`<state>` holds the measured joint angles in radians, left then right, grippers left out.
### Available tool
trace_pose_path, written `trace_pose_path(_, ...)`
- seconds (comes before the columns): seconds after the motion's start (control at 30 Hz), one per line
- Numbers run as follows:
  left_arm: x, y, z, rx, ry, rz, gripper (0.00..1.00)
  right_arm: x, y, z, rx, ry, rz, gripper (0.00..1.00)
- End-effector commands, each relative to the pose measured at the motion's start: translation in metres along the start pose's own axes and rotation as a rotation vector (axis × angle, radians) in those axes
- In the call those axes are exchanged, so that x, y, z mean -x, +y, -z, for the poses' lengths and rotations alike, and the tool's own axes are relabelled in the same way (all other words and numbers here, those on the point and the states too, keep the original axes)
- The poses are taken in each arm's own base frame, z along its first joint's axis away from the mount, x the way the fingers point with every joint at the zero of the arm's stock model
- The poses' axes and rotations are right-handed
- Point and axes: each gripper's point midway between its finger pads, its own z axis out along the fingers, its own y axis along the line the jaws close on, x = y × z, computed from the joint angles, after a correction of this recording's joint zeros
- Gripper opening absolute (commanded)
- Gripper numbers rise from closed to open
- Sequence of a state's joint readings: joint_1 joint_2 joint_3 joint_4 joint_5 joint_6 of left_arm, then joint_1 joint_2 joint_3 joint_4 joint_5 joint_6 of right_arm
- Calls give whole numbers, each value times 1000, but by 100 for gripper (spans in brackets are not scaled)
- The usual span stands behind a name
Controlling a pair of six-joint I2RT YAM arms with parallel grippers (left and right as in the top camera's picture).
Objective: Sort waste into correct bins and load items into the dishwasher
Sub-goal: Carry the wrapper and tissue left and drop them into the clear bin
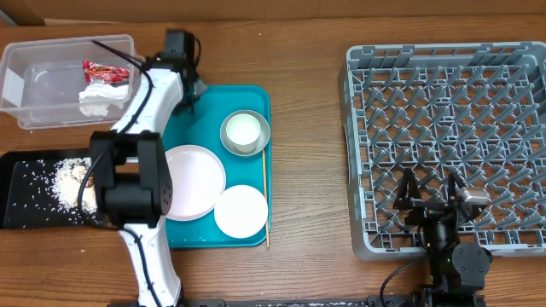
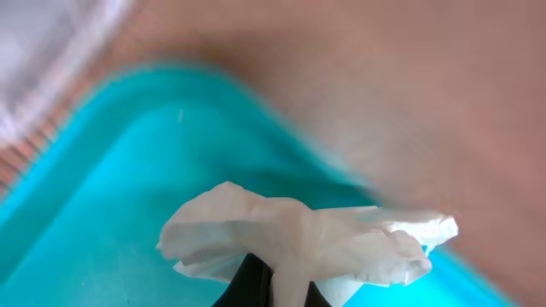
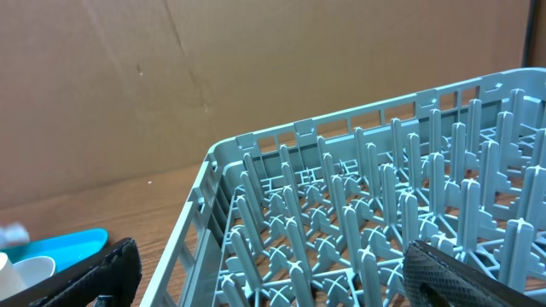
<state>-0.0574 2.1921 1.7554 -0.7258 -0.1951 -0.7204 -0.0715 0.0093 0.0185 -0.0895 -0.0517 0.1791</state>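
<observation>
Overhead: the left gripper point(image 1: 189, 92) sits over the far corner of the teal tray point(image 1: 256, 98). The clear tub point(image 1: 68, 40) is just off to its left, so this arm is way nearer than the other. I can't spot its load from up here.

Left wrist: jaws pinched together on a crumpled white napkin point(image 2: 299, 239), hanging above the tray corner.

Right wrist: the right gripper point(image 3: 273, 281) is spread wide and empty, over the near edge of the dish rack point(image 3: 341, 196).

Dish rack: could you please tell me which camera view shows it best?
The overhead view: most of the grey dish rack is visible there, three walls and the lattice floor. The right wrist view shows only one corner and some pegs, close up. The left wrist view does not show it.
</observation>
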Motion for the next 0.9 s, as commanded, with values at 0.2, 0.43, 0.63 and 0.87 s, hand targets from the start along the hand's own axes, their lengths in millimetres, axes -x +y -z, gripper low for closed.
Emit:
trace_pose_path(0.2, 153, 33, 167, 28, -606, 165, 4, -1, -2, 0, -7, -6, 4, 100)
trace_pose_path(0.43, 189, 104, 126, 120, -599, 274, 4, -1, -2, 0, -7, -6, 4, 100)
trace_pose_path(0.63, 201, 168, 57, 172, -509, 347, 50, -1, -2, 0, -7, -6, 4, 100)
trace_pose_path(0.87, 199, 186, 42, 133, -444, 371, 100, -1, -2, 0, -7, -6, 4, 100)
